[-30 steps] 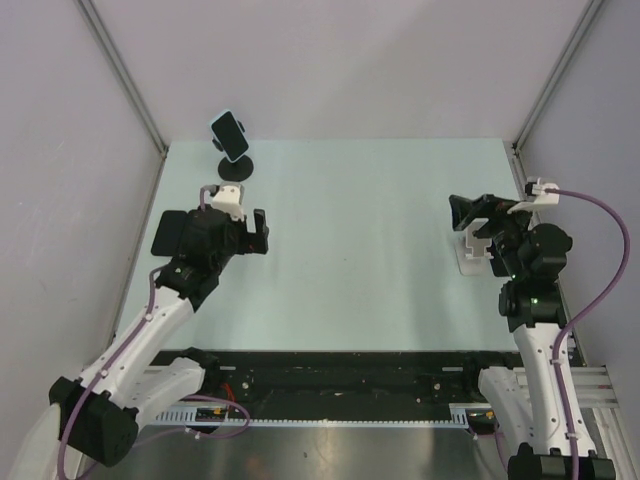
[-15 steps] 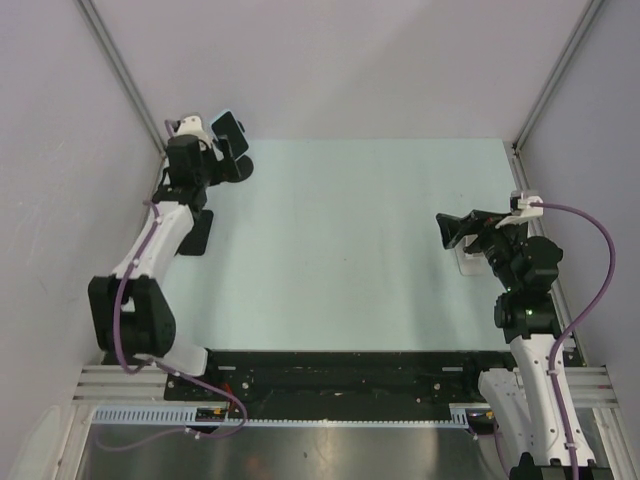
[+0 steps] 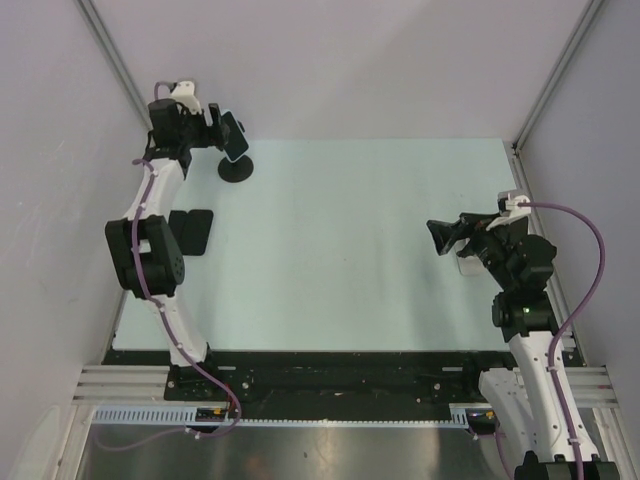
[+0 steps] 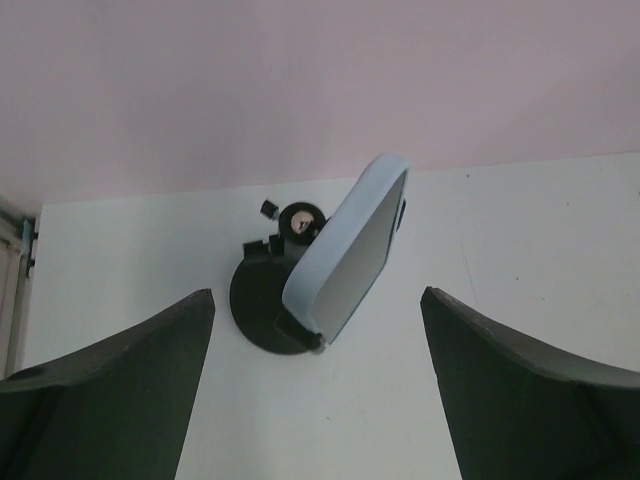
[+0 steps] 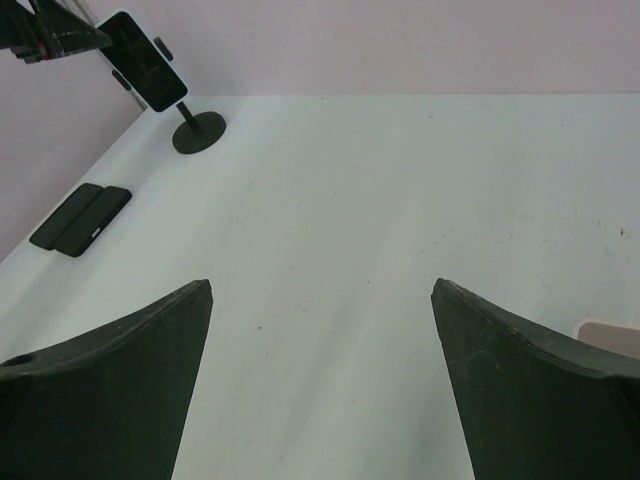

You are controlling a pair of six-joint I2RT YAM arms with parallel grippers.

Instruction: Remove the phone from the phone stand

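Observation:
A phone (image 3: 232, 134) in a pale blue case sits tilted on a black phone stand (image 3: 236, 170) at the far left of the table. My left gripper (image 3: 212, 130) is open just left of the phone, not touching it. In the left wrist view the phone (image 4: 350, 250) and the stand's round base (image 4: 258, 308) lie ahead between the spread fingers of my left gripper (image 4: 317, 292). My right gripper (image 3: 441, 235) is open and empty at the right side, far from the phone. The right wrist view shows the phone (image 5: 148, 61) and stand (image 5: 198, 132) far off, beyond my right gripper (image 5: 321, 283).
A flat black folded object (image 3: 193, 232) lies on the table near the left edge, also in the right wrist view (image 5: 80, 219). A small white object (image 3: 467, 263) sits under the right arm. Grey walls close the left, back and right.
My left arm has swung from the left middle of the table up to the far left corner beside the phone. My right gripper has shifted a little left.

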